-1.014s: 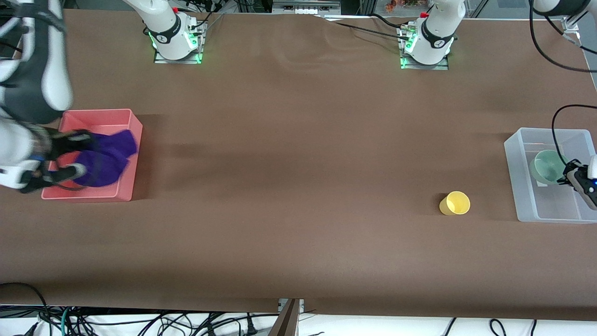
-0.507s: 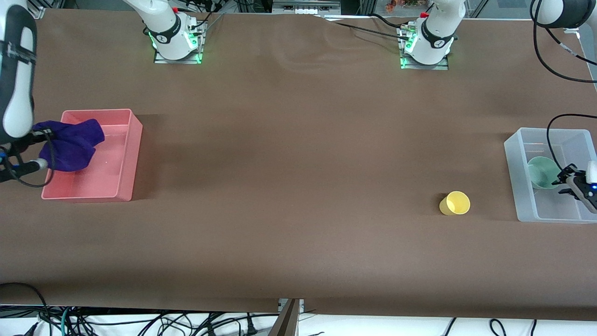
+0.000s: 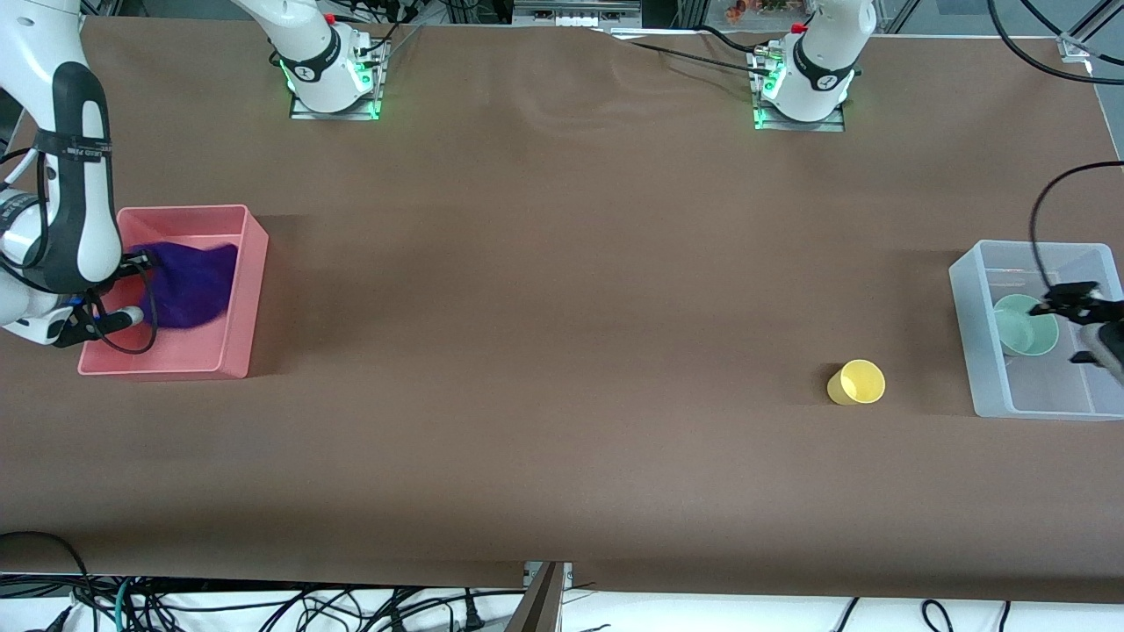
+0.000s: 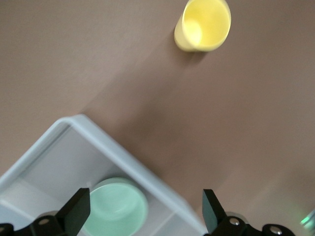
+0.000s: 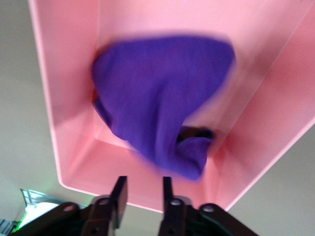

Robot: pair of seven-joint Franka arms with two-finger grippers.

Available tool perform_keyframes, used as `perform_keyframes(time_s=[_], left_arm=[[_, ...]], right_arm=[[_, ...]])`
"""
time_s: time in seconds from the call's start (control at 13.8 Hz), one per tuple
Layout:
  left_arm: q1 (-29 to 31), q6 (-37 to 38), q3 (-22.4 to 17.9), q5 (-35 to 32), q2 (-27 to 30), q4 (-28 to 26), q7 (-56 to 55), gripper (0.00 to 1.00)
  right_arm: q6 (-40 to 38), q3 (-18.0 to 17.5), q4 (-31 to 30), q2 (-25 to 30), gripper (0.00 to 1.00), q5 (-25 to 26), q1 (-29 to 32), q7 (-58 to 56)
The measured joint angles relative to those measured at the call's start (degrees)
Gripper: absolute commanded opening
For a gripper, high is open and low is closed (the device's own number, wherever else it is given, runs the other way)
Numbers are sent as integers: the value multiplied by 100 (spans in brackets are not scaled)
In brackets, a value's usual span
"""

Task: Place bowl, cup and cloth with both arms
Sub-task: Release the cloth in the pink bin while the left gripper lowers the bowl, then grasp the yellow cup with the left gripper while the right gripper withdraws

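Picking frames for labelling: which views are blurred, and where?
Right wrist view: deep purple fabric cloth smeared at its edges in the pink plastic bin. Left wrist view: slightly soft; bright yellow plastic cup still readable. Front view: sharp.

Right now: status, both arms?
Left gripper open over clear bin, bowl inside. Right gripper over pink bin, nothing held, cloth inside. Cup on table, nothing blocking.

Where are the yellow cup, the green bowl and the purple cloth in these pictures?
yellow cup (image 3: pixel 857 383): front view, on its open mouth.
green bowl (image 4: pixel 117 208): left wrist view, on its inside, in the clear bin.
purple cloth (image 5: pixel 162 98): right wrist view, on its broad upper fold, in the pink bin.
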State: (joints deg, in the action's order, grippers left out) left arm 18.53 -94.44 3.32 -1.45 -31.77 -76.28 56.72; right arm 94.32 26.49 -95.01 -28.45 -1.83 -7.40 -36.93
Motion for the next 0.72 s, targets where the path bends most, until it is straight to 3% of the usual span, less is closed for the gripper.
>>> perform_keyframes(time_s=[0.29, 0.43, 0.72], left_arm=[[-1133, -111, 30, 209, -227, -175, -2664, 100], [-1475, -711, 27, 209, -539, -336, -3372, 99], [-1446, -1908, -44, 195, -1063, -701, -3475, 99]], right_arm=[[-646, -155, 775, 607, 100, -321, -29, 285], [-1189, -687, 1228, 980, 100, -310, -40, 1041], [-1322, -1799, 1398, 1667, 100, 152, -126, 2160]])
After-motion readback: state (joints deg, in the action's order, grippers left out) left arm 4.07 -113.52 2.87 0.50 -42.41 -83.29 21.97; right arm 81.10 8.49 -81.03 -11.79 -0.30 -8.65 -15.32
